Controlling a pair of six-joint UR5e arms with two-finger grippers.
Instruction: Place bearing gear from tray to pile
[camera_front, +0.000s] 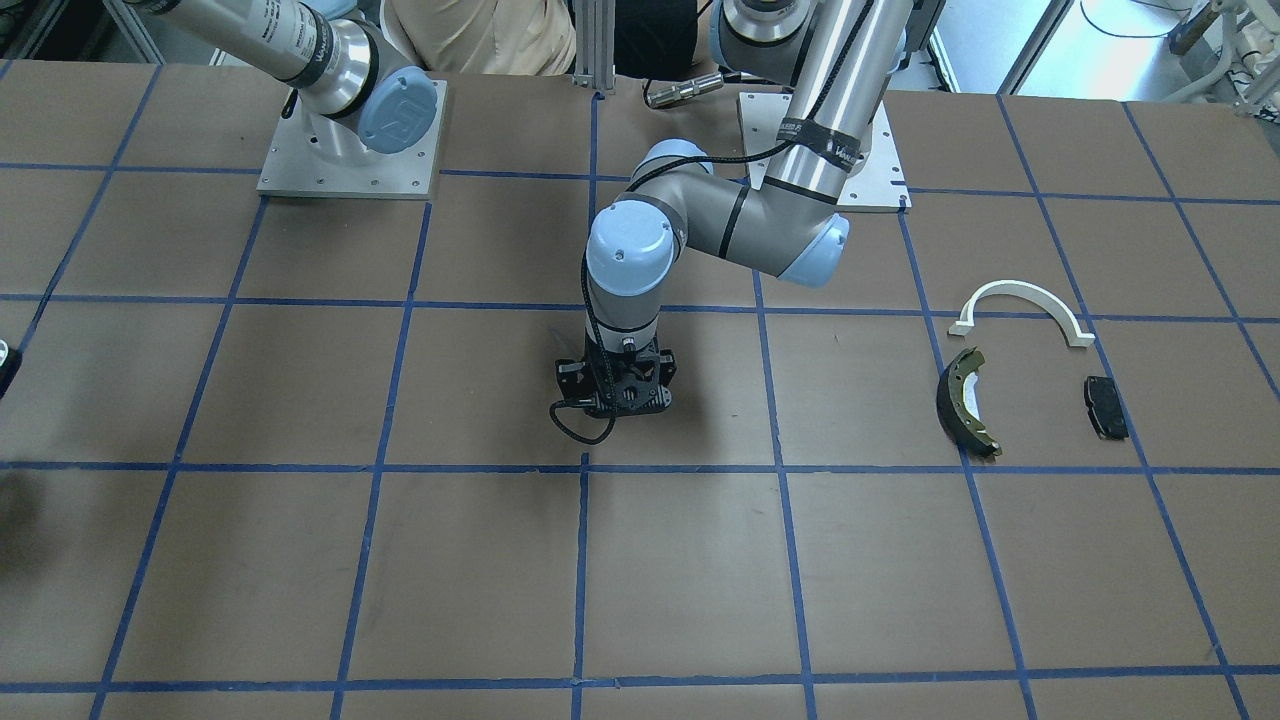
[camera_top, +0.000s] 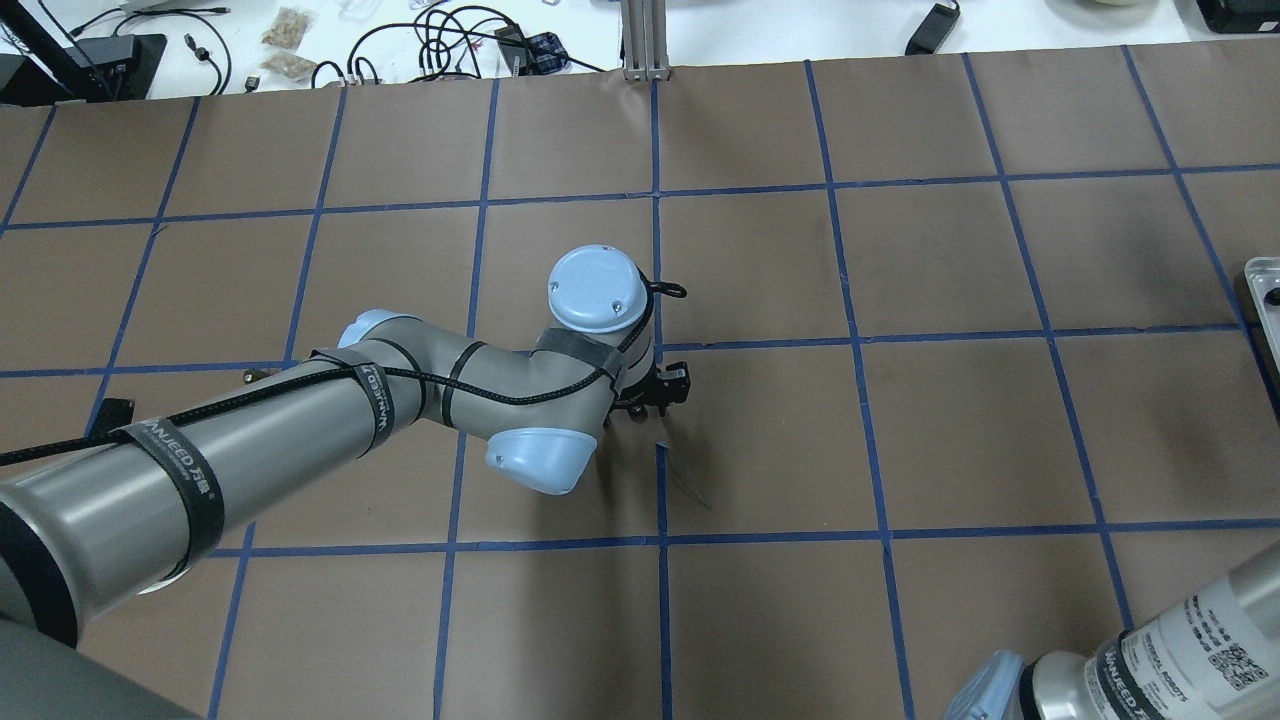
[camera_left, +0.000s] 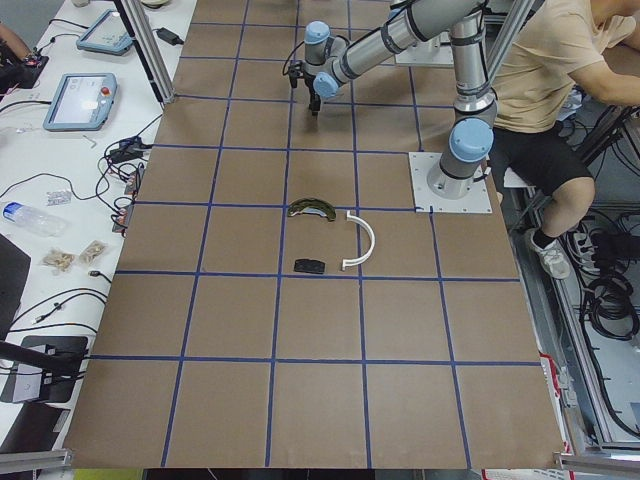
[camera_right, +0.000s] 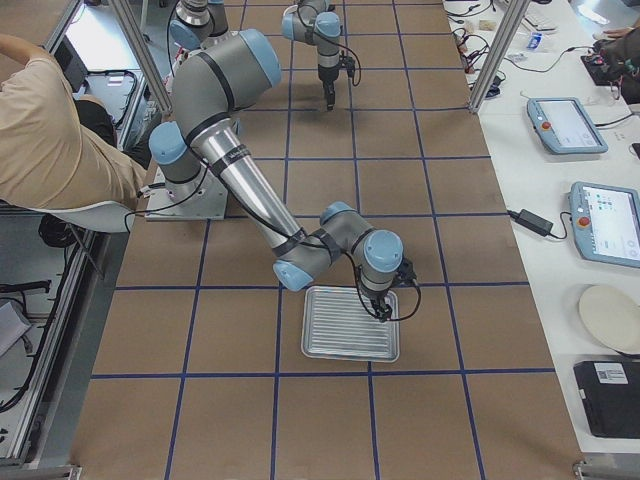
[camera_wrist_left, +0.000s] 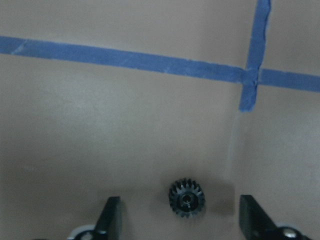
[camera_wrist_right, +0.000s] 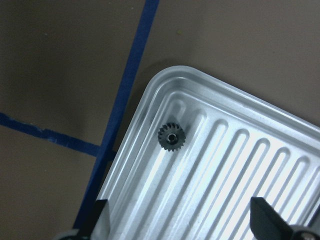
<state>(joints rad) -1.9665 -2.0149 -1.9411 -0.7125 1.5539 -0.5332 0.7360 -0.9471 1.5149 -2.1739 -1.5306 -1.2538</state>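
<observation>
Gear (camera_wrist_left: 186, 197) between wide left jaws, second gear (camera_wrist_right: 172, 138) in tray (camera_wrist_right: 240, 170), right jaws wide, wrist views only

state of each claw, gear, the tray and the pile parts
loose gear: flat on table, ungripped
left claw: open, fingers either side of it
tray: flat on table
tray gear: flat in tray corner, ungripped
right claw: open, above it
white arch, brake shoe, black pad: apart on table
</observation>
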